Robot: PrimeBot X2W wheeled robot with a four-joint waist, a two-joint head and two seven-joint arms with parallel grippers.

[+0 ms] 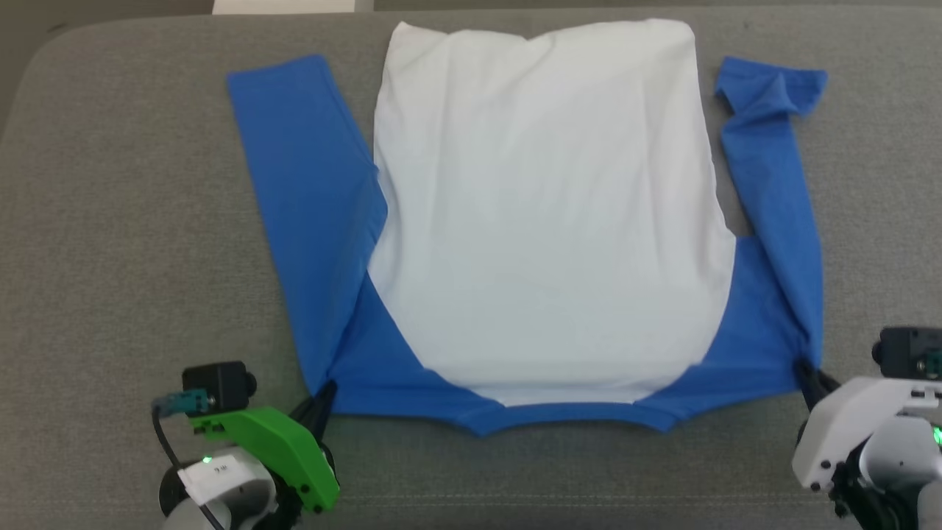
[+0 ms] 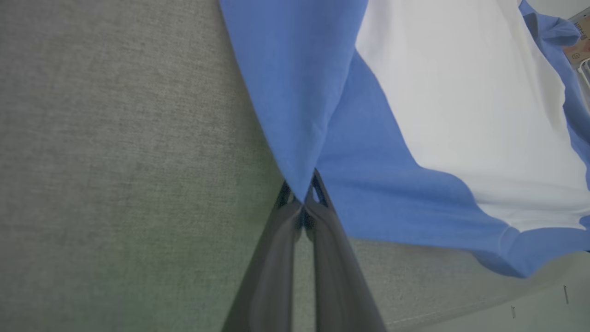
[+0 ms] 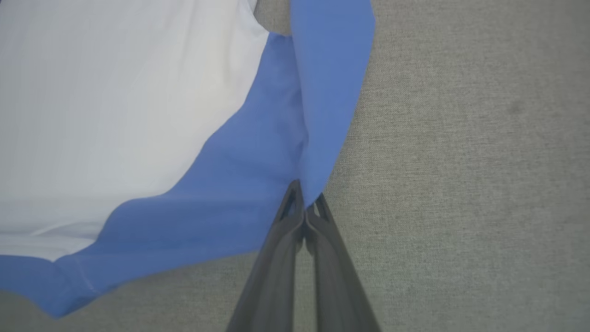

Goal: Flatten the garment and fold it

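Two-corner pinch, L gripper (image 1: 324, 395), R gripper (image 1: 806, 372); garment (image 1: 544, 221) hem (image 1: 559, 31) far, collar (image 1: 559, 422) near.

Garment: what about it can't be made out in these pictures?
- Underside of the garment: head view, hidden by its own white body.
- End of the right sleeve: head view, crumpled over itself.
- Depth of cloth inside the left claw and right claw: wrist views, the shut fingers cover it.
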